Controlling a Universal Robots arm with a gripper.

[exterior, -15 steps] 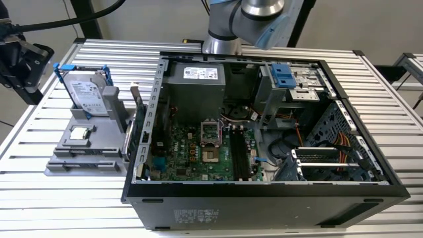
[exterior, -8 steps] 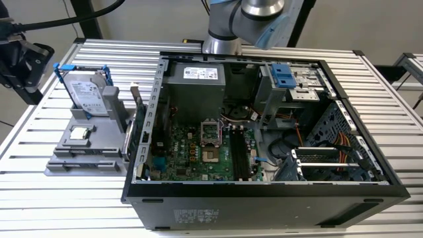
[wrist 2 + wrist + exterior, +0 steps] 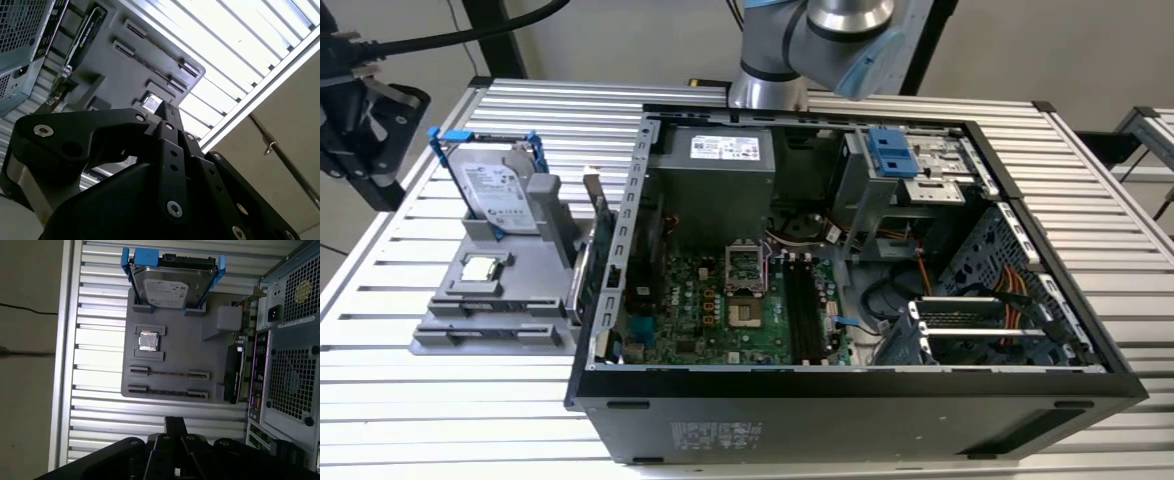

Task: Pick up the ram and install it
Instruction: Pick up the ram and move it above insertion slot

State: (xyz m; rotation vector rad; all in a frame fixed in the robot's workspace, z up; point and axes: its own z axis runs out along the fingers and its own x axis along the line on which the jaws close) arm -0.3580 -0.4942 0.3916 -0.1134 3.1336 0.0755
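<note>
While the ram [image 3: 169,373] waits on edge in its holder on the grey tray [image 3: 175,340], the robot's hand [image 3: 175,422] hangs over the slatted table [image 3: 100,415], just off the tray edge nearest that stick, as the first wrist view shows. Its fingers look drawn together with nothing between them. The tray lies just beside the open computer case [image 3: 854,400], on the exterior view's left of it. It also carries a silver hard drive [image 3: 167,290] with blue handles and a small square processor chip [image 3: 148,341]. A second thin dark strip sits in the holder row next to the ram; whether that is another stick cannot be told. Inside the case, the motherboard's long black memory slots [image 3: 803,312] appear unfilled. By that reading the job is barely under way: no grasp made, the stick not lifted, nothing carried to the case, nothing seated. Both the pick-up and the install are left to do.
</note>
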